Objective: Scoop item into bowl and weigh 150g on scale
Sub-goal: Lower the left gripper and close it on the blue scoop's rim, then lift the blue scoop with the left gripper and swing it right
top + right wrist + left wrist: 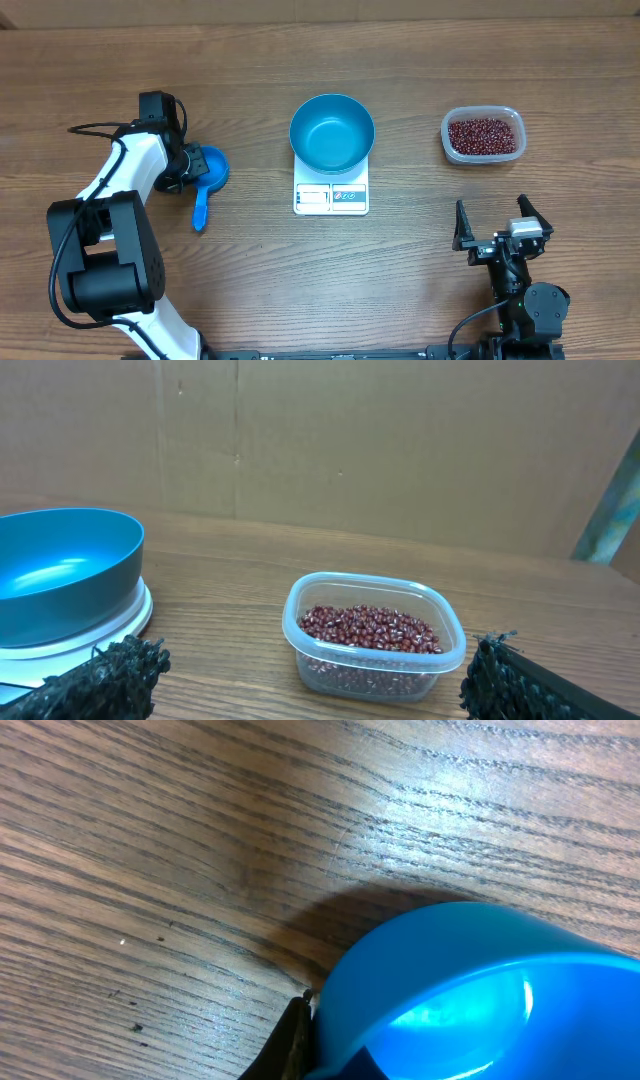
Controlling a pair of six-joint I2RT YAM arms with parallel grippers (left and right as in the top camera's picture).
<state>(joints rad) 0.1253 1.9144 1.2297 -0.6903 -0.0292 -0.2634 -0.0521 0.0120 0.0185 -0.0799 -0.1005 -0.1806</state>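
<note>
The left fingers [185, 163] clamp the scoop [211, 168] at the bench's [300, 290] left, but the beans [484, 135] sit in the tub [447, 141] far right, beyond the bowl [332, 132] on the scale [331, 198], nearer the wide-open right fingers [495, 216].

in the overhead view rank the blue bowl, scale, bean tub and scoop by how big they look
1. blue bowl
2. bean tub, only a little smaller
3. scoop, smallest
scale: about as wide as the bowl, but mostly hidden under it, so unranked.
</note>
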